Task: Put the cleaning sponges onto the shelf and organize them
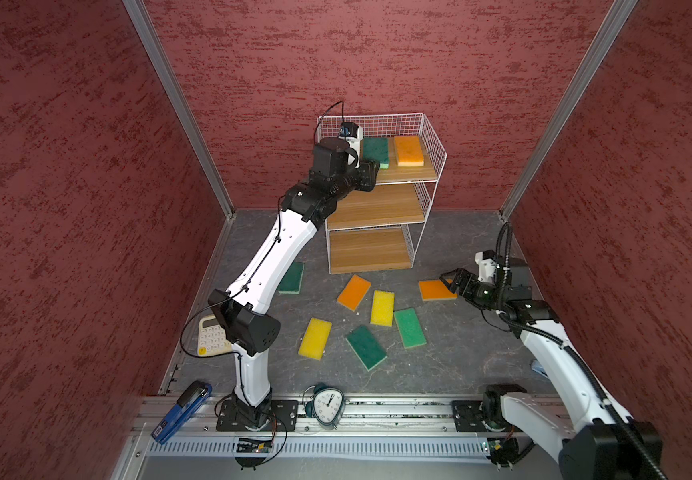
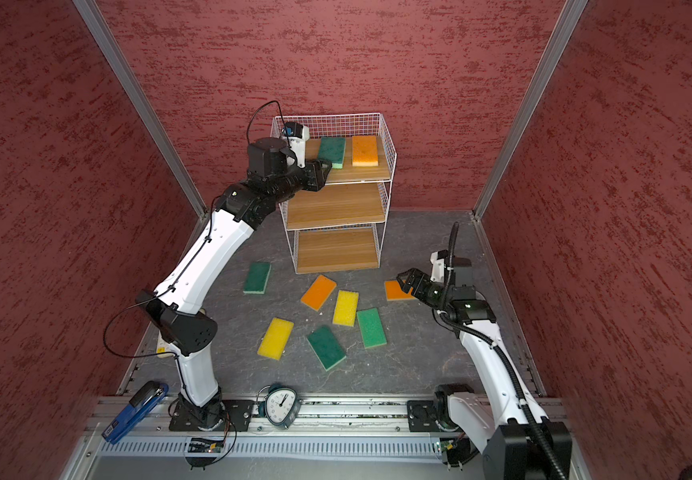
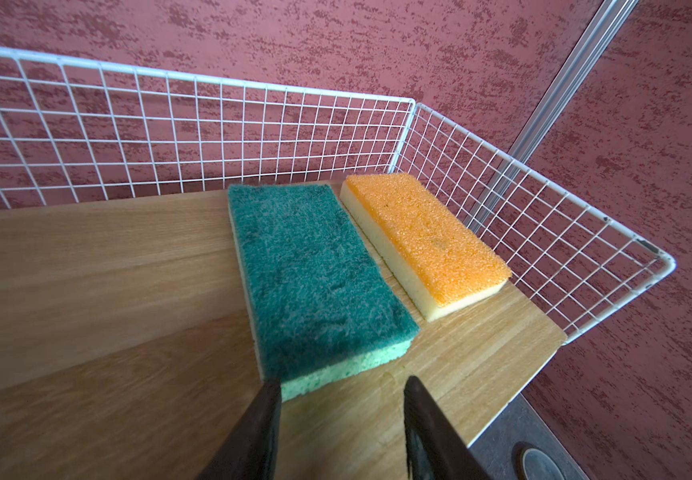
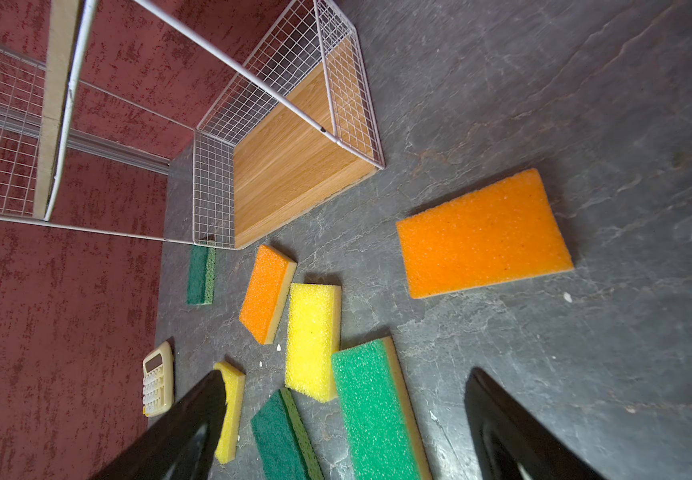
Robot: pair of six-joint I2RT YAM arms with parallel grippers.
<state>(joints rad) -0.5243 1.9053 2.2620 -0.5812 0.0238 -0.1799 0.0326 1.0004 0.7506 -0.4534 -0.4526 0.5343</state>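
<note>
The shelf (image 1: pixel 377 205) stands at the back, and on its top board a dark green sponge (image 3: pixel 315 274) and an orange sponge (image 3: pixel 427 241) lie side by side. My left gripper (image 3: pixel 342 382) hovers open just in front of the green one with nothing between its fingers; one fingertip (image 3: pixel 271 390) is at the sponge's near corner. Several sponges lie loose on the floor, among them an orange sponge (image 1: pixel 354 292), a yellow sponge (image 1: pixel 382 307) and a dark green sponge (image 1: pixel 365 347). My right gripper (image 4: pixel 347 373) is open and empty above the floor beside another orange sponge (image 4: pixel 483 235).
A cream calculator (image 1: pixel 211 336) lies at the left floor edge, partly behind the left arm. A clock (image 1: pixel 327 405) and a blue stapler (image 1: pixel 182 411) rest on the front rail. The shelf's middle and bottom boards are bare. Red walls close in three sides.
</note>
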